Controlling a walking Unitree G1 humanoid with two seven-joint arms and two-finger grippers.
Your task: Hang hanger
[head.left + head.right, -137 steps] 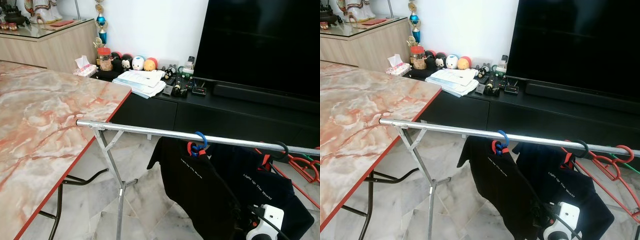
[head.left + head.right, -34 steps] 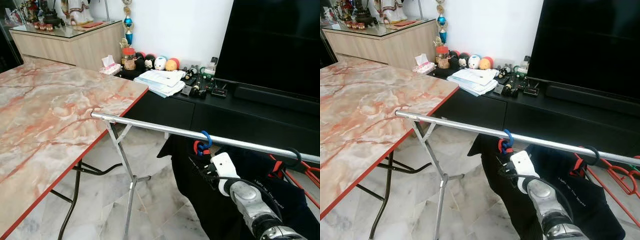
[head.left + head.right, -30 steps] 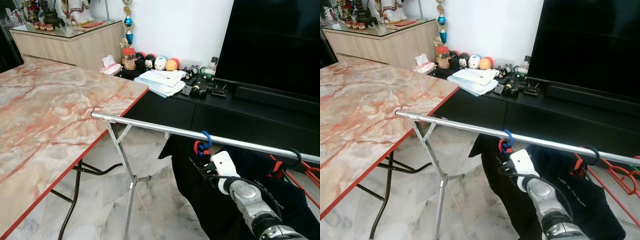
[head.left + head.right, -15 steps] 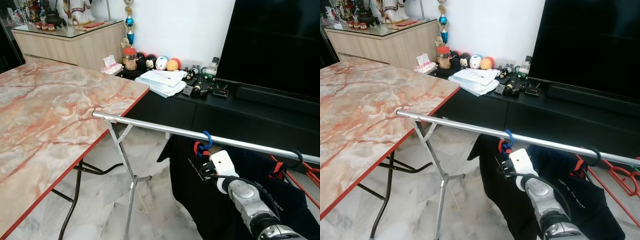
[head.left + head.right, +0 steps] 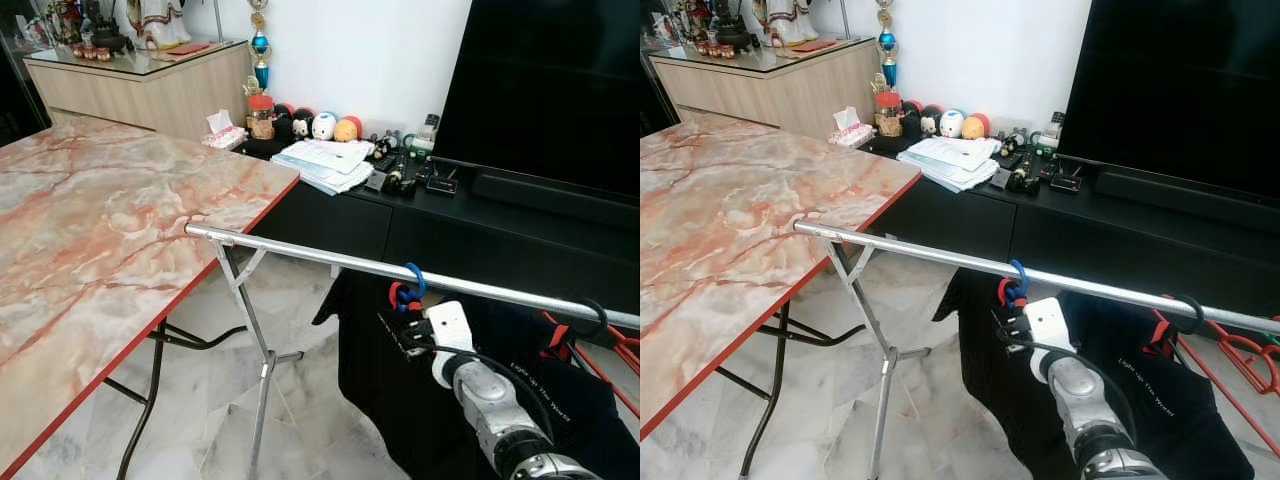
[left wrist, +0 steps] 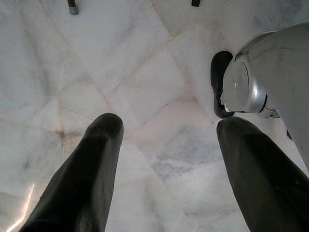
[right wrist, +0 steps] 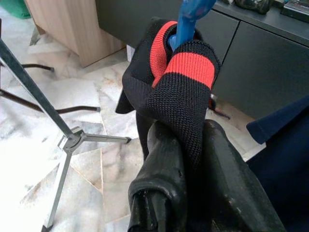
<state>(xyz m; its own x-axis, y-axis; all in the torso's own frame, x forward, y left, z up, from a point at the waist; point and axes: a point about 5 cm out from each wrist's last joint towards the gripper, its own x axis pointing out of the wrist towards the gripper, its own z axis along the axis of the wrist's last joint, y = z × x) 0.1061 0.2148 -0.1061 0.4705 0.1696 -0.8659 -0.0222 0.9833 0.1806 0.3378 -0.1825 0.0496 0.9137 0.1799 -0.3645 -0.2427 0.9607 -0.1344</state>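
Where shirts hang, print reads "Light Up The World".

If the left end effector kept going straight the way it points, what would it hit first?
The pale marble floor: the left end effector hangs open, pointing straight down at bare tiles, with nothing between as far as its wrist view shows.

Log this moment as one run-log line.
right gripper: shut on shirt collar | blue hanger: hooked on rail | left gripper: open, idle above floor
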